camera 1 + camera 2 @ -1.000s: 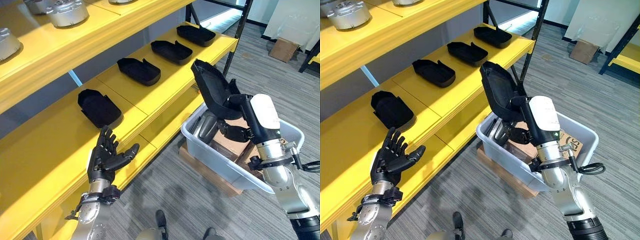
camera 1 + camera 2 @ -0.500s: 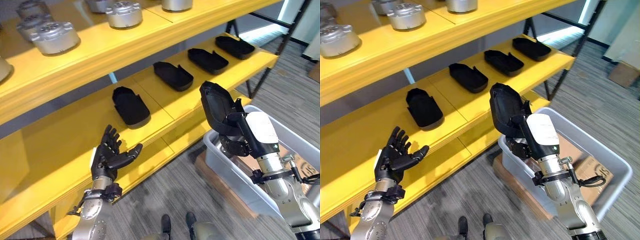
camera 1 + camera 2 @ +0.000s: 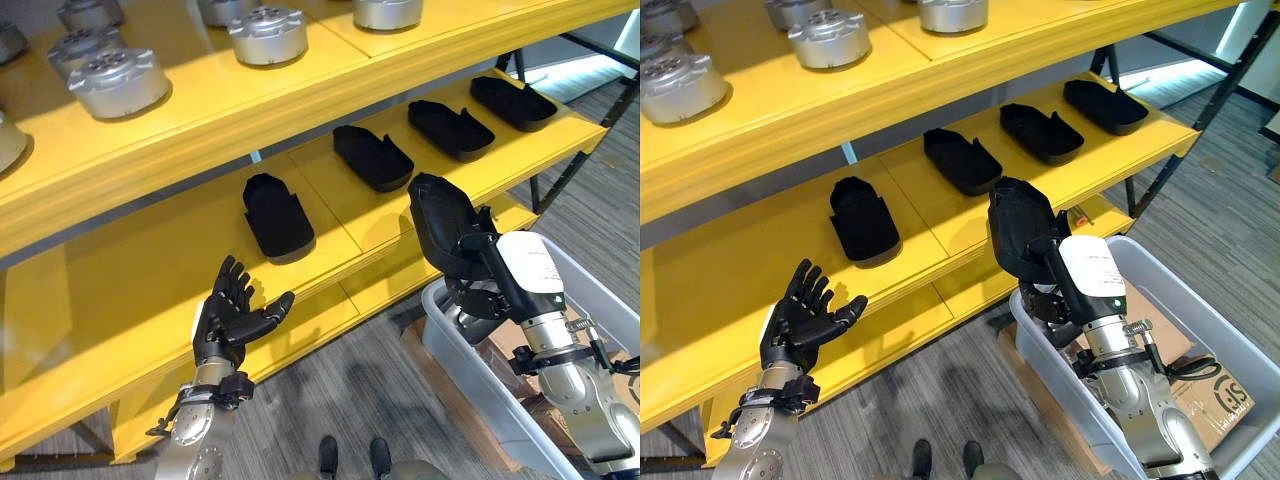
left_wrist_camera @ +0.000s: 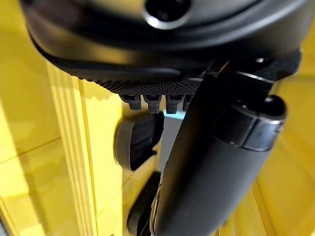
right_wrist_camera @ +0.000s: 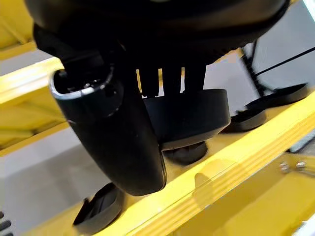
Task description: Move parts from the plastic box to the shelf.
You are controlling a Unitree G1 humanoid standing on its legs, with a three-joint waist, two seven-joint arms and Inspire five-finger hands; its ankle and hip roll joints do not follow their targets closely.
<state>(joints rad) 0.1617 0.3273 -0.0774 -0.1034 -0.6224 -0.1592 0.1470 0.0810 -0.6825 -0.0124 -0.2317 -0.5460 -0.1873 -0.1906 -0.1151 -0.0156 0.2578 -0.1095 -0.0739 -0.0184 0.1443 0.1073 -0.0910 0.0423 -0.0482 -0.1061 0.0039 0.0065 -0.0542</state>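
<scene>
The right hand (image 3: pixel 478 262) has its fingers curled round a black part (image 3: pixel 440 222) that looks stiff and light, best held by its rim, while the left hand (image 3: pixel 228 318) waits spread wide beside the shelf (image 3: pixel 120 290).

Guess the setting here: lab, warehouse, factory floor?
Likely a factory or warehouse storage area: yellow shelving holds rows of black moulded parts and metal housings, with a grey plastic box on the carpeted floor.

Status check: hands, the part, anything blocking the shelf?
Right hand shut on black part, held above plastic box. Left hand open, empty. Four black parts on shelf; free space beside them.
</scene>
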